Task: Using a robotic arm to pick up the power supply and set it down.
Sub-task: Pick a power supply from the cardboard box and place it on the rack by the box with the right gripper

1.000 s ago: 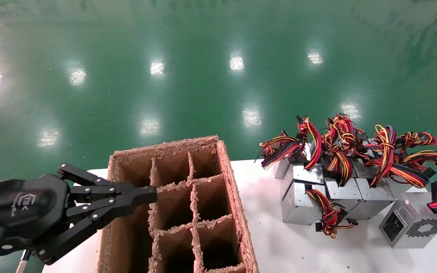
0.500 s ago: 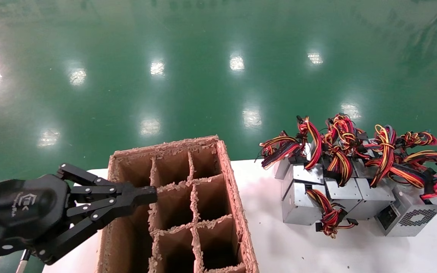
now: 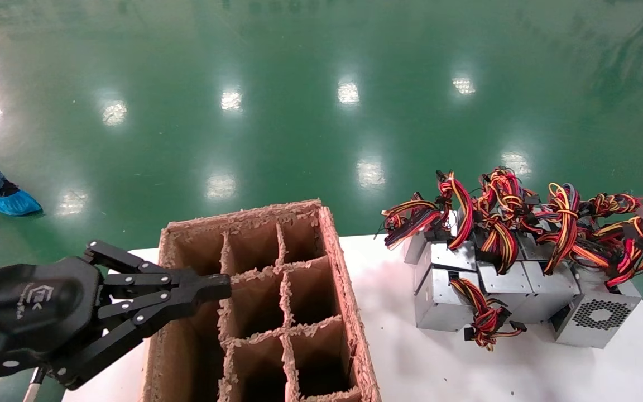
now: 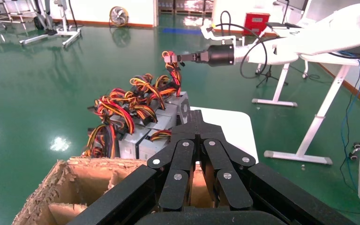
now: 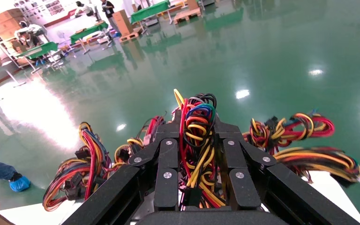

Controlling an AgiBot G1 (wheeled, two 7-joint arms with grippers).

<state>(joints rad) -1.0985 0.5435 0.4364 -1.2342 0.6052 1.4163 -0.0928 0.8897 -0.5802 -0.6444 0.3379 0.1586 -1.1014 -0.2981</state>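
Glossy green floor (image 3: 299, 123); rough, frayed cardboard box (image 3: 349, 312); dull grey metal power supply (image 3: 598, 318); probably matt plastic left gripper (image 3: 218, 287).

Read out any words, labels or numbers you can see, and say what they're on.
White logo with lettering on the left gripper housing: too small to read.
Power supply, its wires in the right gripper: no label shows.
Cardboard box: no print.
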